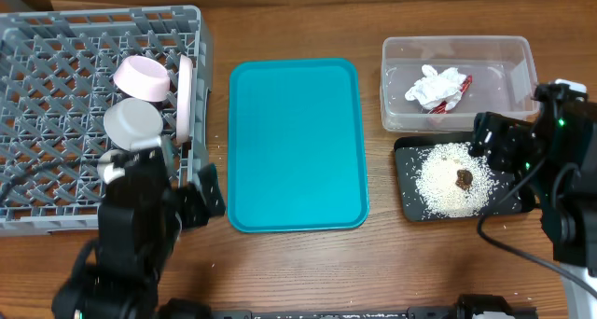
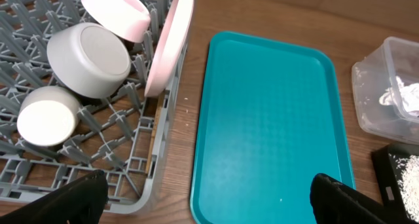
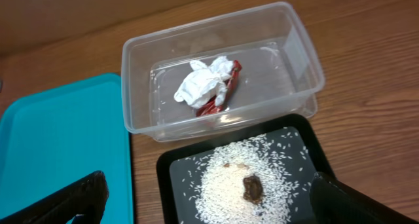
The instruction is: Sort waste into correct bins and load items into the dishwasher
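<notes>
Grey plastic dish rack (image 1: 56,67) sits on the left of the wooden table (image 1: 298,272), a square crate with a lattice floor and rows of pegs. Four things are loaded near its right side: a pink-sided dish (image 1: 142,76) tipped on the pegs, a dull metal bowl (image 1: 133,123) upside down just beside it, a small white cup (image 2: 47,122) below that, and the big round pale pink plate (image 2: 169,44) standing on edge against the rack wall.

In the middle lies a smooth flat teal tray (image 1: 297,142) with rounded corners.

On the right is the clear tub (image 3: 294,60), rectangular see-through plastic; inside it the crumpled tissue (image 3: 204,83) touches the red wrapper (image 3: 216,106). Just in front of it sits the shallow black tray (image 3: 167,178), holding a loose pile of rice (image 3: 229,185) with the brown lump (image 3: 252,188) on top (a few grains have scattered out toward the rim).

The left gripper (image 2: 206,185) hovers by the rack's corner; its jaws are spread wide with nothing between them. The right gripper (image 3: 208,181) hangs above the black tray, angled toward the tub; its jaws are also wide apart and hold nothing.
</notes>
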Controlling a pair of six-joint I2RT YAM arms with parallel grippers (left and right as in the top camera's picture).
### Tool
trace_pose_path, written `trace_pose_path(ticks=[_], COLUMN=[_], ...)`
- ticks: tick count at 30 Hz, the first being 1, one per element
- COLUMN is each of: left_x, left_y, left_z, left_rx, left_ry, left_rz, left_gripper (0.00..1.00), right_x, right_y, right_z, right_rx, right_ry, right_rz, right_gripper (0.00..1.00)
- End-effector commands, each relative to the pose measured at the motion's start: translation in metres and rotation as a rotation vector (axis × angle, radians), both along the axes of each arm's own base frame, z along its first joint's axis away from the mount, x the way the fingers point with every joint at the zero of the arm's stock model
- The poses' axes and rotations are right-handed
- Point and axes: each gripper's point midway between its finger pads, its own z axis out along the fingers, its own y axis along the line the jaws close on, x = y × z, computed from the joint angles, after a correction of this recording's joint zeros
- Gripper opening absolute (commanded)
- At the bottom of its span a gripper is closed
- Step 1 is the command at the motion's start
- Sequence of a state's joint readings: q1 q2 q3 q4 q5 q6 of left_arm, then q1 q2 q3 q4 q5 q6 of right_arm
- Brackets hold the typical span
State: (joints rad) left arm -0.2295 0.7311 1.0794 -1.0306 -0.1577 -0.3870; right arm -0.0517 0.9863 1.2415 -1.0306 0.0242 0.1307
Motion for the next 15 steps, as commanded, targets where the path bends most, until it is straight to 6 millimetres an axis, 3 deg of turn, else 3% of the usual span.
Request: trace_pose_path(ticks=[1,15], left_x=[-0.006,-0.011], left_y=[0.002,0.003], left_z=[-0.008,-0.015], left_rx=[0.007,0.015], left_ry=[-0.013,0.020], left_rz=[-0.001,-0.002], left_gripper=[1.00,1.00], right_x=[-0.005,0.010], right_y=[-0.007,-0.008], right_z=[-0.002,-0.031], right_rx=[-0.028,-0.024], right_ry=[0.008,0.121], right_rz=[-0.034,-0.032], right_gripper=[1.00,1.00])
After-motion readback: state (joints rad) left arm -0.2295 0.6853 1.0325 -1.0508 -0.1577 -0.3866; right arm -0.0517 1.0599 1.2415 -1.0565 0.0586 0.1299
